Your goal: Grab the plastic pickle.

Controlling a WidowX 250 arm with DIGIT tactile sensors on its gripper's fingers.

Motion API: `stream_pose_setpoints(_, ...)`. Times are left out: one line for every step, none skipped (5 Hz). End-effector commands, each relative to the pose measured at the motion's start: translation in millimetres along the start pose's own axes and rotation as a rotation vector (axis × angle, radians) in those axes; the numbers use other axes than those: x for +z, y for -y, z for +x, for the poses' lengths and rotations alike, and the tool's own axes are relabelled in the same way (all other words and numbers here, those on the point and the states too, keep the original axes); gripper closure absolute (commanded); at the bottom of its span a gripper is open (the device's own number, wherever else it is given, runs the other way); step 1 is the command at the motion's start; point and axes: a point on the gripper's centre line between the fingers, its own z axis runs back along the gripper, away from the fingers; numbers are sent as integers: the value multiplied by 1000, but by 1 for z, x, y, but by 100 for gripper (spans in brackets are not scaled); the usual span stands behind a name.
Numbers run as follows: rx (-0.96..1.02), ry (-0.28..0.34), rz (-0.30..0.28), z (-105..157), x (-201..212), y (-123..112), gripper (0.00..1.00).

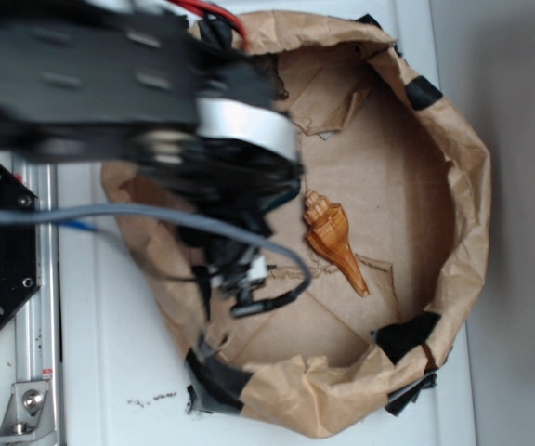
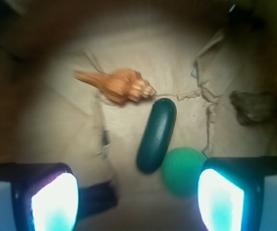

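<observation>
The plastic pickle (image 2: 157, 135) is a dark teal-green capsule lying on the brown paper floor, seen in the wrist view just ahead of my gripper (image 2: 137, 199). The gripper is open, with nothing between its two glowing fingertips; the pickle's near end lies a little beyond the gap. A light green ball (image 2: 184, 170) touches the pickle's right side, close to the right finger (image 2: 221, 199). In the exterior view the arm (image 1: 202, 149) hangs over the left of the paper bag (image 1: 453, 269) and hides the pickle and ball.
An orange-brown seashell (image 1: 332, 239) (image 2: 121, 85) lies on the bag floor beyond the pickle. The bag's crumpled walls ring the floor, patched with black tape (image 1: 407, 334). A dark, lumpy (image 2: 254, 107), rock-like object lies on the paper at right in the wrist view. An aluminium rail (image 1: 35, 307) runs at left.
</observation>
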Motion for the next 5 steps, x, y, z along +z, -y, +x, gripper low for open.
stream_pose_setpoints(59, 24, 17, 35, -59, -19, 0)
stream_pose_setpoints(78, 30, 82, 29, -79, -8, 0)
stream_pose_setpoints(216, -53, 45, 25, -88, -9, 100)
stream_pose_setpoints(296, -33, -8, 28, -57, -4, 100)
stream_pose_setpoints(279, 5, -7, 38, -12, 3, 100)
